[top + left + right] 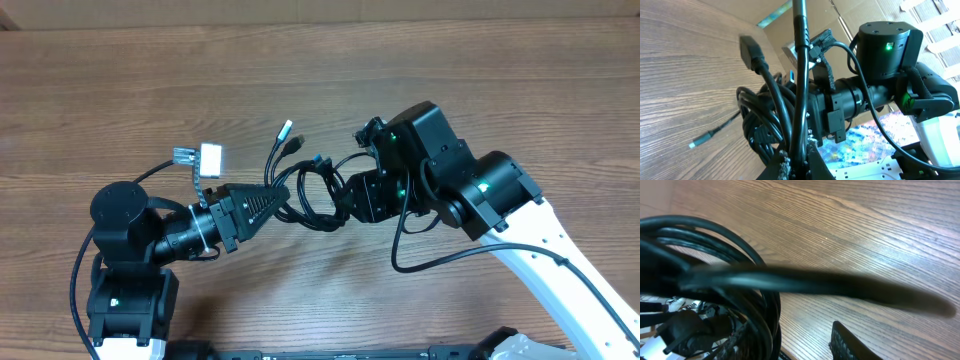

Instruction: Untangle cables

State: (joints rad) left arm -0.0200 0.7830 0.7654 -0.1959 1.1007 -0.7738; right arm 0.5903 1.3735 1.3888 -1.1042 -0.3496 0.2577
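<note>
My left claw (275,200) is a black ribbed wedge on a black arm (125,215). Behind my right claw (345,195) sit black housings (430,135) with green lights (483,186), then a white link (545,255) with black cable (440,262).

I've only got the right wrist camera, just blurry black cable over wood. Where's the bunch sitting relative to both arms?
Observer: The cables are bunched directly between the left gripper and the right gripper, whose tips face each other.
Operator: Is the left one gripping?
Observer: Yes, it's shut on one strand that runs up from its fingers.
Operator: Any loose ends?
Observer: Several plugs stick out of the bunch on the side away from the arm bases.
</note>
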